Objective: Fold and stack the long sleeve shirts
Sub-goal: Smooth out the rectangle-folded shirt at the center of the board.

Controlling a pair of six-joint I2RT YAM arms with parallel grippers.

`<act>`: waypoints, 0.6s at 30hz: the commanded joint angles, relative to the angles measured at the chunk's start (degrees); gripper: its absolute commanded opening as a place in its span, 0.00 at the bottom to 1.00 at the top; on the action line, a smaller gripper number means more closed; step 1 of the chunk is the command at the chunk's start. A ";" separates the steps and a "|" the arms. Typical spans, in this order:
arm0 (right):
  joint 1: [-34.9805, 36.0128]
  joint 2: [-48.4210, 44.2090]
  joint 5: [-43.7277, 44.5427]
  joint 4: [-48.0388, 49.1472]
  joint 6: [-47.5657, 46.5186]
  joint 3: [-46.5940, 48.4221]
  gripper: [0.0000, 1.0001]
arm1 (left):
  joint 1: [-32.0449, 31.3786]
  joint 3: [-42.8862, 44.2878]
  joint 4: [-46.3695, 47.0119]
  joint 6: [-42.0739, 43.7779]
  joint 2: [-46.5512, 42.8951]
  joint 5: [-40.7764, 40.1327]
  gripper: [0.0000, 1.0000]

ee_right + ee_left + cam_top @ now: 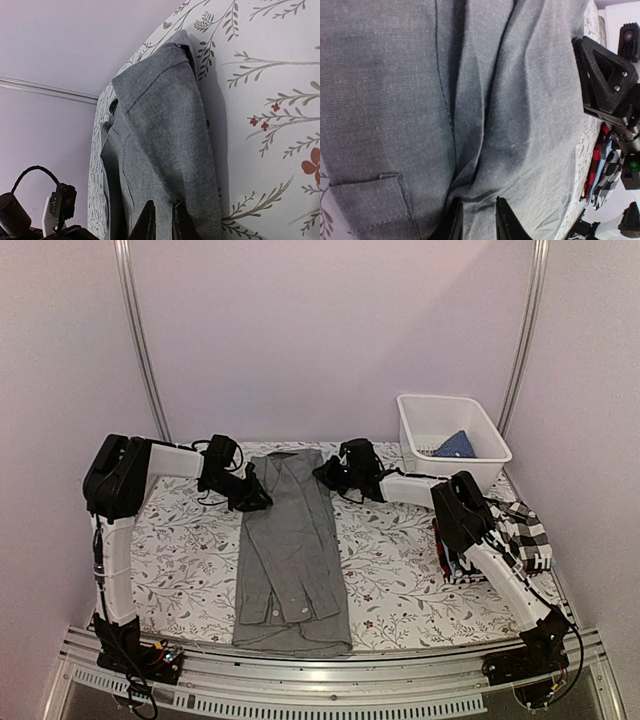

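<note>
One grey shirt lies lengthwise down the middle of the bench, on the floral cover. It is folded into a long narrow strip. Near end sits at the bench's front edge; far end reaches toward the back wall. A chest pocket shows in the left wrist view.

Left gripper: at the strip's left edge, toward the far end. In the left wrist view its fingers stand close together with a ridge of grey cloth between them, so it is pinching the shirt.

Right gripper: at the strip's right edge, slightly farther back than the left one. In the right wrist view the fingers are nearly together on the shirt's edge, and the cloth rises in a fold there, lifted off the cover. Also pinching the shirt.

Checked shirt: black and white, on the right side of the bench beneath the right arm, well apart from the grey one. A strip of red shows at its left side.

White basket: far right corner, holding a blue item.
</note>
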 commanded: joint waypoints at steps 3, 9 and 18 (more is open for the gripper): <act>-0.70 -0.71 -1.48 -2.47 -1.57 1.10 0.12 | 1.65 -2.48 -4.35 0.25 1.03 -7.17 0.24; -0.62 -5.10 -3.66 -4.38 -8.20 0.42 0.19 | 1.56 -4.19 -4.99 1.36 0.56 -7.77 0.23; 1.37 -18.50 -3.75 -8.80 -17.70 -9.33 0.28 | 1.06 -7.31 -3.68 1.11 -3.59 -7.83 0.24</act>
